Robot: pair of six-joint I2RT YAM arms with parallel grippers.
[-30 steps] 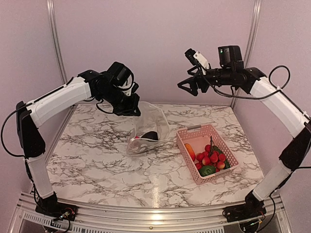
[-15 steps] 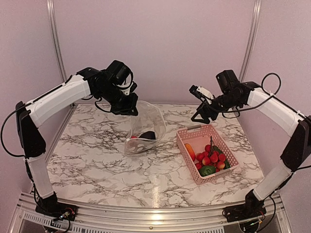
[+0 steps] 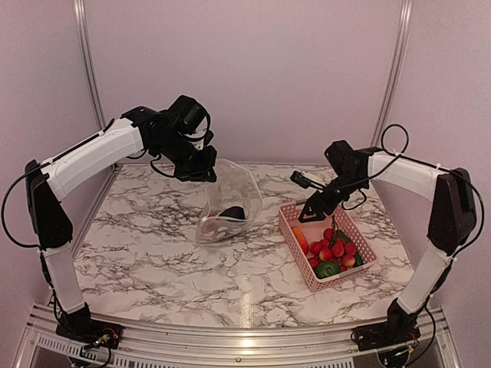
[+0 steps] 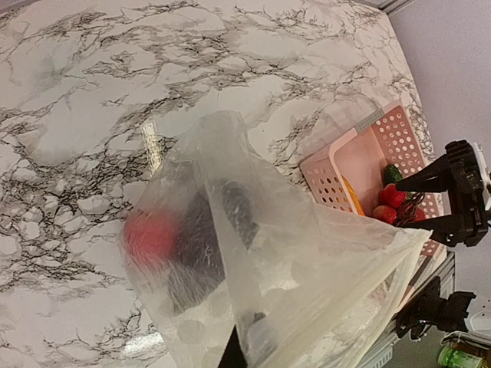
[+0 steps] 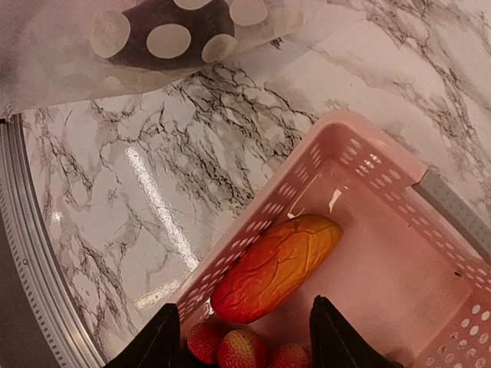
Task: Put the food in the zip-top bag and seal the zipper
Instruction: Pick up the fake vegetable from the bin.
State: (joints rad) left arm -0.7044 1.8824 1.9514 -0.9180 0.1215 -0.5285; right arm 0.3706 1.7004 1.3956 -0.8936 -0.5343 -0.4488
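Jaws of right gripper [image 3: 309, 208] are spread apart and empty, hanging over the far end of the pink basket [image 3: 367, 244] without touching anything. The basket sits on the marble table [image 3: 138, 245], right side. Its near end holds a green pepper [image 3: 327, 268], then a heap of small red berries [image 3: 334, 247], then the orange carrot [image 3: 299, 239] along the left wall, framed between the right fingers in the wrist view. Left of the basket and apart from it, the zip-top bag [image 3: 230, 203] stands with its bottom on the table, mouth up and gaping. Low inside are a purple eggplant [image 3: 234, 213] and a red round fruit [image 3: 211, 217] beside it. Left gripper [image 3: 201, 170] is farthest back, jaws clamped on the bag's upper edge, holding it up.
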